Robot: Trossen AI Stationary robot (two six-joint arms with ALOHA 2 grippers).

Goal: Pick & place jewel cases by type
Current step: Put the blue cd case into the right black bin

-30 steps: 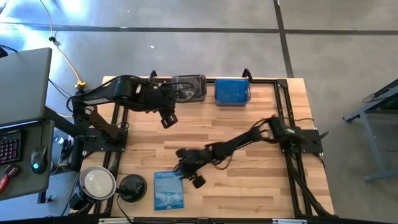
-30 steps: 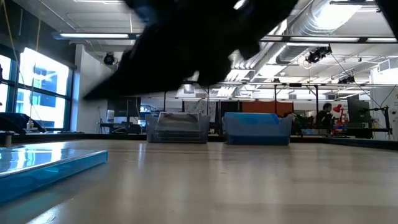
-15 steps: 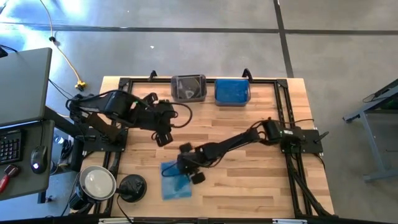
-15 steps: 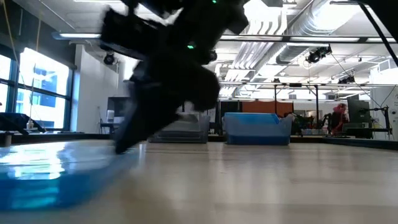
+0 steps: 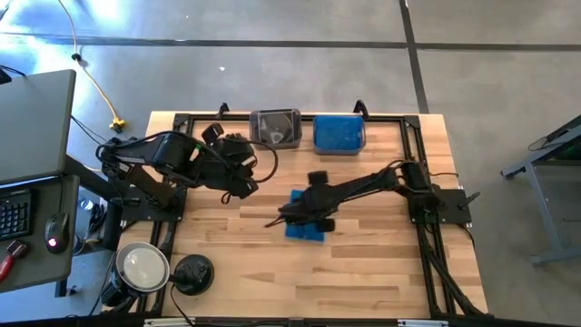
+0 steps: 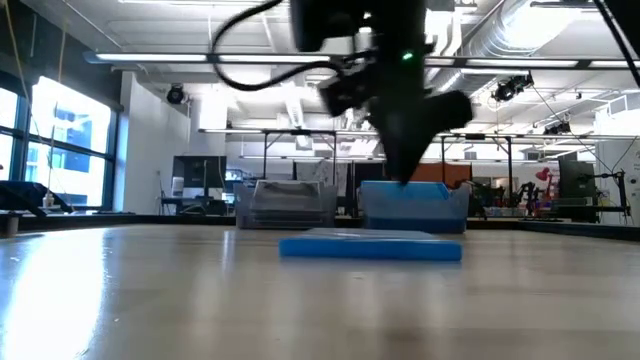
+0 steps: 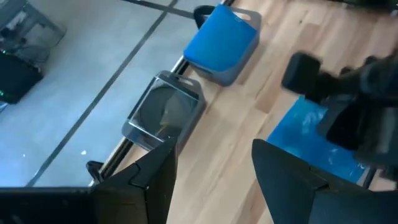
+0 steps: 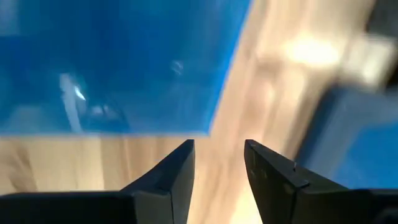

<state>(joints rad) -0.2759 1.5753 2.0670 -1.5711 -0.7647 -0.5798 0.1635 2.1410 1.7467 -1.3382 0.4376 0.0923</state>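
Overhead and tabletop views share the blue tub [image 5: 340,133].

— What colours do you have on the table right now?

— Your jewel case [image 5: 304,227] at the centre of the high view is plain bright blue, with pale glints on its cover. Upper centre, you have a smoky grey tub [image 5: 275,128] with a silvery shine inside, and right of it a tub [image 5: 340,133] showing solid blue.

— And the rest?

— The tabletop [image 5: 363,272] is light, striped wood. Both arms are black. Lower left sits a round black object [image 5: 192,272].
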